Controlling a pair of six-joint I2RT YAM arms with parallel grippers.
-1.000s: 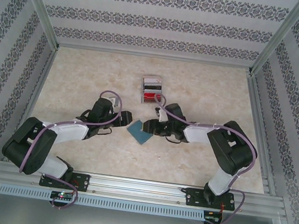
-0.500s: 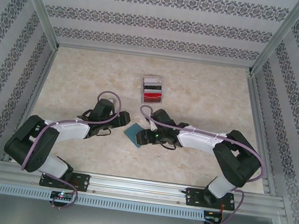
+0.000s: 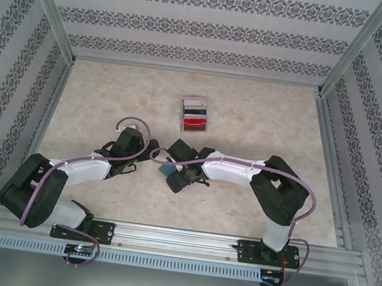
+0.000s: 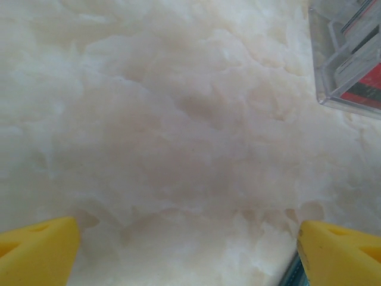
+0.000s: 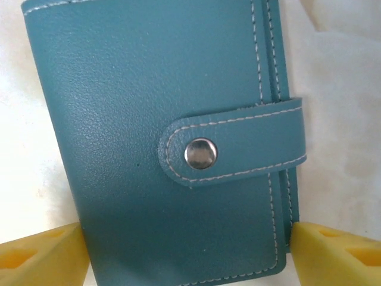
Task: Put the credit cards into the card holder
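The teal card holder lies shut on the marbled table, near the middle and toward the arms. The right wrist view gives what the overhead cannot: the strap is snapped down by its round metal button, and pale stitching runs along the edges. The right gripper straddles the holder, released, with one yellow fingertip just beside each long edge. Whether either pad touches the leather cannot be told. The holder's lower edge is partly cut off by the frame.

From above, only a teal corner of the holder peeks out beside the right gripper, which covers the rest.

The left gripper is spread wide over bare table, grasping nothing. A teal sliver shows just beside its right fingertip.

The credit cards stand in a clear plastic stand farther back, well apart from the holder. A red card is plain; the others are too small to read.

Open tabletop runs on both sides and behind the stand, as far as the aluminium rails.
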